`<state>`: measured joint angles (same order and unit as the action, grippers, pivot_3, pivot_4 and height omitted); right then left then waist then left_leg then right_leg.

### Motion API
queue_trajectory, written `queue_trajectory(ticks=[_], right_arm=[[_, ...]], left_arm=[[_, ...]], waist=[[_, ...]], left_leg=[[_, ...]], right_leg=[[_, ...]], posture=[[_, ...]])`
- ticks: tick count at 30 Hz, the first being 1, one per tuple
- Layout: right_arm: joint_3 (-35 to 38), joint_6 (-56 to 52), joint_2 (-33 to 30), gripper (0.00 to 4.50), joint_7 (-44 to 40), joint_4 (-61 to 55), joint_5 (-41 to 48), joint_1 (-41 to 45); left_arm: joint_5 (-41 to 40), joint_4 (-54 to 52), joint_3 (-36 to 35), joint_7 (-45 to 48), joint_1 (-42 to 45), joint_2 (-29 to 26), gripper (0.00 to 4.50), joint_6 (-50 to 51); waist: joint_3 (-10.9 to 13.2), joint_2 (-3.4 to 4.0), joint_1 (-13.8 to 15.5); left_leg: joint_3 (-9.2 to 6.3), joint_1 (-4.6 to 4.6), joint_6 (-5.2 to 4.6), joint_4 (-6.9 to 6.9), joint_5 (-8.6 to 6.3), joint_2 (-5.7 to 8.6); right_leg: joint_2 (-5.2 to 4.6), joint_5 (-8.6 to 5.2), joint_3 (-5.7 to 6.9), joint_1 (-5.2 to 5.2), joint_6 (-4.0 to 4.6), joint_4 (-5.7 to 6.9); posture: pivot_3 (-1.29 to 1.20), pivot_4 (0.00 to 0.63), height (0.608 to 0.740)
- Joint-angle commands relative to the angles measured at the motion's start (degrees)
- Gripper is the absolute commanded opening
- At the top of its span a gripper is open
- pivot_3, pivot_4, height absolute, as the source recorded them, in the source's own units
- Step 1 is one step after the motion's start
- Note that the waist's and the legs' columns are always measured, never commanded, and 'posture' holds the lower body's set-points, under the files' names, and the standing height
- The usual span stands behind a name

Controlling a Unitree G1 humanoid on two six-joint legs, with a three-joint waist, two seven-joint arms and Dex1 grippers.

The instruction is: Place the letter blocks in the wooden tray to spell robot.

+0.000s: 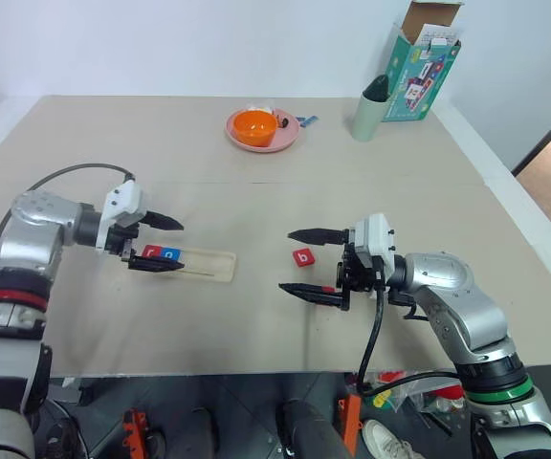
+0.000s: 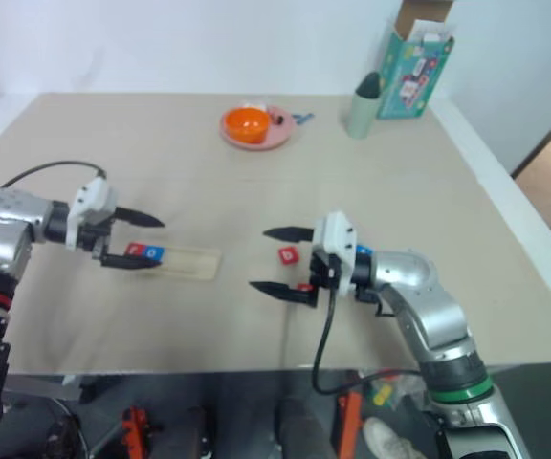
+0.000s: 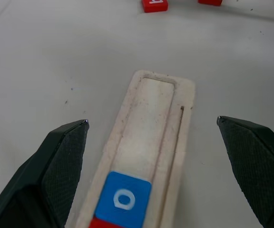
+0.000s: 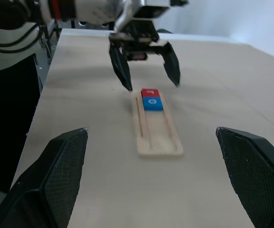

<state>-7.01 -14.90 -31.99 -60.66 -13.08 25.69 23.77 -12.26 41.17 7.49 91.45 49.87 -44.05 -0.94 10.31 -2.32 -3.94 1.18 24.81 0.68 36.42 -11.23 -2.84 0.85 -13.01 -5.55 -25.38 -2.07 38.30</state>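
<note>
The wooden tray lies left of centre, with a red r block and a blue o block side by side at its left end. My left gripper hangs open over that end, one finger on each side of the two blocks and nothing held; the left wrist view looks down on the o block and the tray's bare groove. A red b block lies on the table right of the tray. My right gripper is open, level and pointing left, with the b block between its fingers' lines. Another red block peeks out by its lower finger.
At the back of the table a pink plate holds an orange bowl. A green cup and an open cardboard box stand at the back right. The table's front edge runs just below both arms.
</note>
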Motion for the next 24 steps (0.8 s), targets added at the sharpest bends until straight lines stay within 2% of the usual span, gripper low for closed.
queue_trajectory(ticks=[1,7,12,24], right_arm=[[0.2,0.8,0.5,4.46,1.0,-2.1,-0.5,-1.0],[0.2,-0.5,1.3,4.46,3.4,-4.7,-0.5,-3.0],[0.3,-0.8,1.6,4.46,4.5,-5.5,-0.8,-3.6],[0.7,-1.2,1.2,4.46,6.7,-7.6,-1.0,-5.4]], left_arm=[[1.1,4.8,2.5,1.1,3.5,0.4,4.5,-4.4],[0.4,9.2,8.6,1.1,6.8,1.7,4.5,-10.0],[1.7,13.7,10.9,1.1,9.0,2.5,4.5,-14.0],[5.9,23.0,11.8,1.1,12.3,5.3,4.5,-17.8]], waist=[[0.0,0.0,0.0],[0.0,0.0,0.3],[0.0,0.0,0.3],[0.0,-0.01,0.4]], left_leg=[[-0.01,0.0,-0.01,0.0,0.0,0.0],[-0.05,0.01,0.03,0.19,0.02,0.02],[-0.04,-0.02,0.18,0.37,0.13,0.04],[-0.06,-0.07,0.19,0.72,0.14,0.06]], right_leg=[[0.0,-0.01,0.01,0.01,-0.01,0.0],[-0.03,-0.11,0.04,0.08,-0.35,0.05],[-0.03,0.01,-0.02,0.08,-0.37,0.24],[0.0,-0.02,-0.05,0.08,-0.37,0.68]], posture=[[0.0,0.15,0.74],[0.0,0.15,0.74],[0.0,0.15,0.74],[0.0,0.15,0.74]])
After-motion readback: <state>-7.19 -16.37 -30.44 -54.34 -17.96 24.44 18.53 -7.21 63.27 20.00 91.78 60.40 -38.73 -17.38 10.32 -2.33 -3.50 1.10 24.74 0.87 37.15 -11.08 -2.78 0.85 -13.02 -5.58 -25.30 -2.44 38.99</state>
